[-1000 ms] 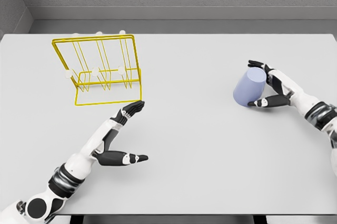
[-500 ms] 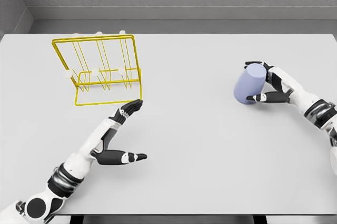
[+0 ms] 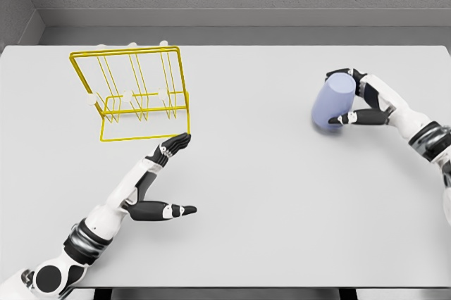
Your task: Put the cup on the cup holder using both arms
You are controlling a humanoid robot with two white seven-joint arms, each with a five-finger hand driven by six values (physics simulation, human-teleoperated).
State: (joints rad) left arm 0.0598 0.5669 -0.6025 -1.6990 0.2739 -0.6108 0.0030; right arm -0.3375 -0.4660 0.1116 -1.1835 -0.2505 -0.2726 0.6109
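Cup point(image 3: 332, 103) sits at the right side of the table point(image 3: 282, 194), a pale blue cylinder tilted so that its top leans away to the right. We see our right hand point(image 3: 361, 104) wrapped around it: dark fingers point(image 3: 338, 75) curl over the far upper edge, and the thumb point(image 3: 349, 118) presses across the near side low down. The cup looks lifted or at least tipped in that grasp; we cannot tell whether its lower edge touches the table.

Our right arm comes in from the right edge, white with a dark band at the wrist.

Well apart, at the far left of the table, stands the holder point(image 3: 134, 96), a yellow wire rack with a flat base frame and an upright back of thin rods. Small pale knobs tip some of its pegs.

Our left hand point(image 3: 158, 177) lies just in front of the holder's near right corner, released and grasping nothing. Its fingers point(image 3: 175, 146) stretch straight toward that corner, with the tips just beside the base wire, and the thumb point(image 3: 169, 210) is spread out to the right. The left arm runs back to the lower left corner of the view.
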